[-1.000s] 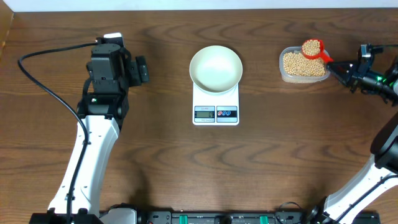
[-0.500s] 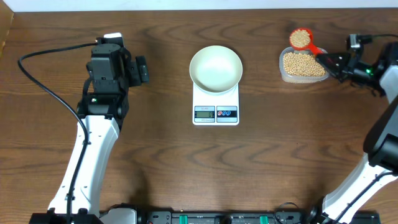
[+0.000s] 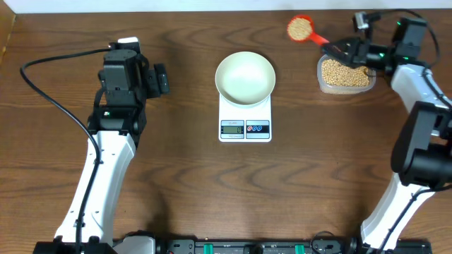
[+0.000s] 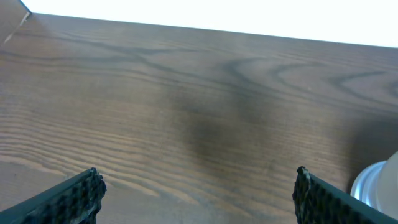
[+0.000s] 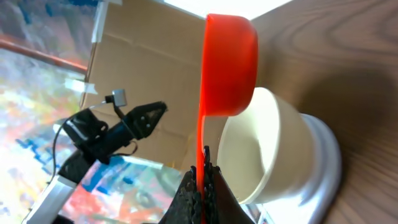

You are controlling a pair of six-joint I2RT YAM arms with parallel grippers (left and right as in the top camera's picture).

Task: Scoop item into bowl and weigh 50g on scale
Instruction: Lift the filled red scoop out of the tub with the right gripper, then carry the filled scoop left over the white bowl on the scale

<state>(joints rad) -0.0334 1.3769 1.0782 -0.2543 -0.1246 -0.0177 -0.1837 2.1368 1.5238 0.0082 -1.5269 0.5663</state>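
Note:
The white bowl (image 3: pixel 245 77) stands empty on the white scale (image 3: pixel 245 127) at the table's middle; it also shows in the right wrist view (image 5: pixel 267 155). My right gripper (image 3: pixel 337 51) is shut on the handle of a red scoop (image 3: pixel 300 28) filled with tan beans, held above the table left of the clear tub of beans (image 3: pixel 345 74). In the right wrist view the scoop (image 5: pixel 230 65) hangs ahead of the jaws (image 5: pixel 202 186), between them and the bowl. My left gripper (image 4: pixel 196 193) is open and empty over bare wood at the left, far from the scale.
A black cable (image 3: pixel 49 92) loops across the table's left side beside the left arm (image 3: pixel 123 77). A cardboard sheet stands past the table's far edge in the right wrist view (image 5: pixel 149 68).
My right gripper has lifted the loaded scoop out of the tub and carried it left and toward the far edge. The left arm has not moved.

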